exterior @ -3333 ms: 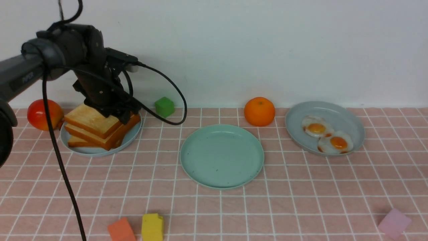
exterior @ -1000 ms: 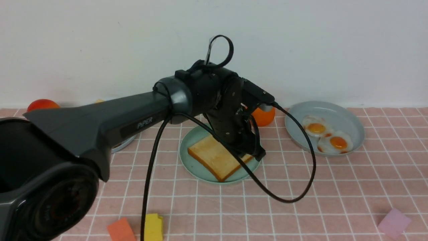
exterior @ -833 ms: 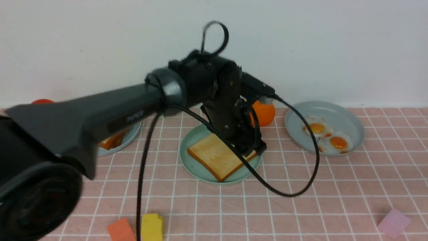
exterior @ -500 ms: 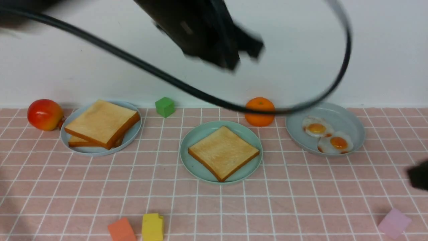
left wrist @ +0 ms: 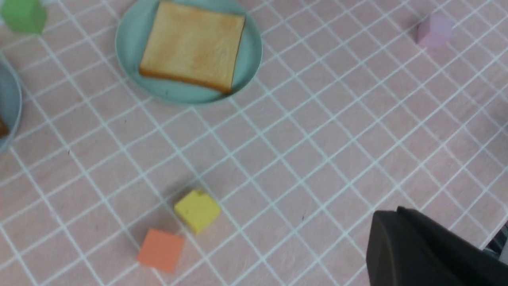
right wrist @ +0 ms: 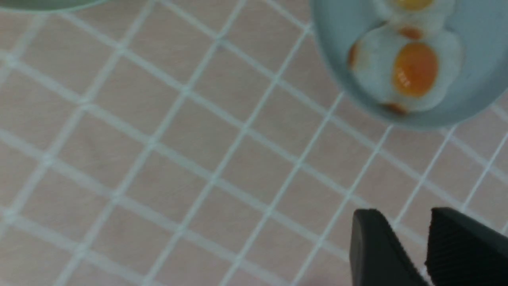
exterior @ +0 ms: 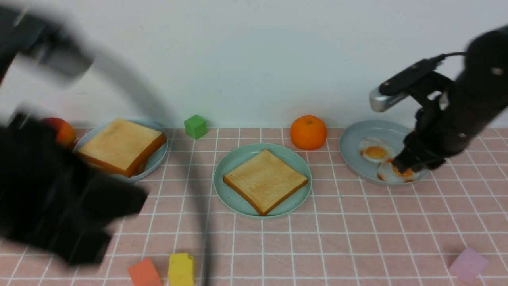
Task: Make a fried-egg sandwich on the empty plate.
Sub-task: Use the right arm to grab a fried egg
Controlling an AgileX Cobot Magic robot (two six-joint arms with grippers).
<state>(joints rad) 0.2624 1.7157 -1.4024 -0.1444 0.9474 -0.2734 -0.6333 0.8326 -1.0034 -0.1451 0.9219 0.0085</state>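
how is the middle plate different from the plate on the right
The mint-green plate holds one toast slice; the grey-blue plate holds two fried eggs. The mint-green plate is greener and looks shallower; the grey-blue plate looks deeper. Both are round and sit on the pink tiled table.

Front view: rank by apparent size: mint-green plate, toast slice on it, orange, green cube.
1. mint-green plate
2. toast slice, lying within the plate's rim
3. orange
4. green cube
The orange and the cube sit farther back, so both may look somewhat small; the order is still clear.
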